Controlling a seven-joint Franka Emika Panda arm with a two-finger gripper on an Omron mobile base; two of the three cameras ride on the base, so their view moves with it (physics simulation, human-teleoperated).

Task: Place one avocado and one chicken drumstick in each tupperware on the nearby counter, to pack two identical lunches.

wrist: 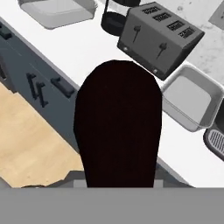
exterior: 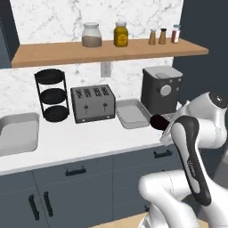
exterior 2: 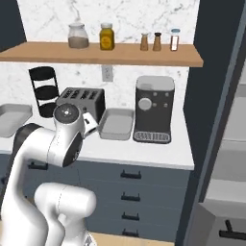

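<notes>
Claw [exterior: 161, 126] clenched on an avocado [wrist: 117, 124], near-black and glossy, carried in the air above the front edge of the bench [exterior: 89, 142]. In the hand view the fruit looms large in front of the drawer fronts. Tupperware [exterior: 132, 113] lies open on the bench between toaster [exterior: 92, 103] and coffee machine [exterior: 161, 89]. A second grey tupperware [exterior 2: 13, 118] sits left of the black tiered rack [exterior 2: 44, 91].

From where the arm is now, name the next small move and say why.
Probably carry the avocado forward over the counter toward the empty tupperware beside the toaster, then lower it in. The gripper is shut on the fruit near the counter's front edge, short of the container.
</notes>
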